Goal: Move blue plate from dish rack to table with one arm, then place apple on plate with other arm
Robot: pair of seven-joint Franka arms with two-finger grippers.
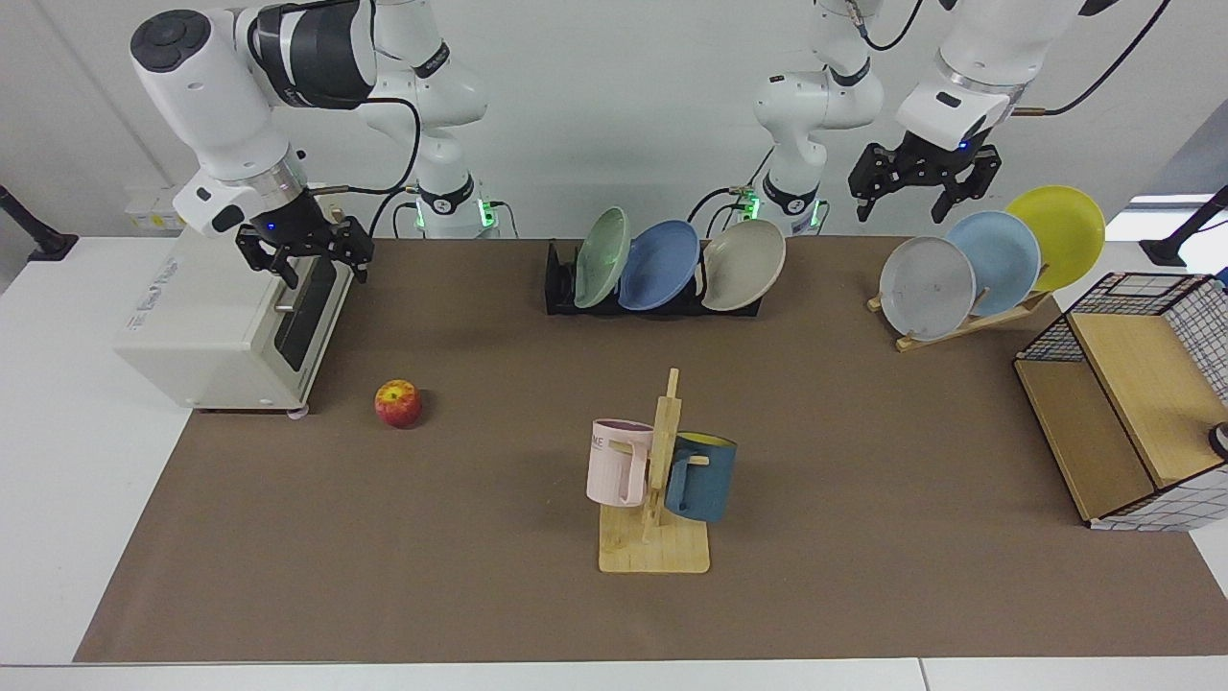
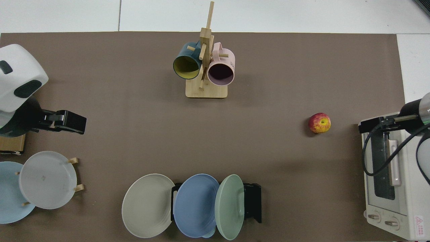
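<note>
While the blue plate (image 1: 659, 265) sits in the dish rack (image 1: 559, 288), upper centre, both spread, empty end effectors, left (image 1: 924, 184) and right (image 1: 307, 251), hang high; apple (image 1: 397, 403) lower left; next, one reaches for the plate

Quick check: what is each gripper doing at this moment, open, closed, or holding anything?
Left gripper: open, empty, hanging above the wooden plate rack.
Right gripper: open, empty, hanging over the toaster oven.
</note>
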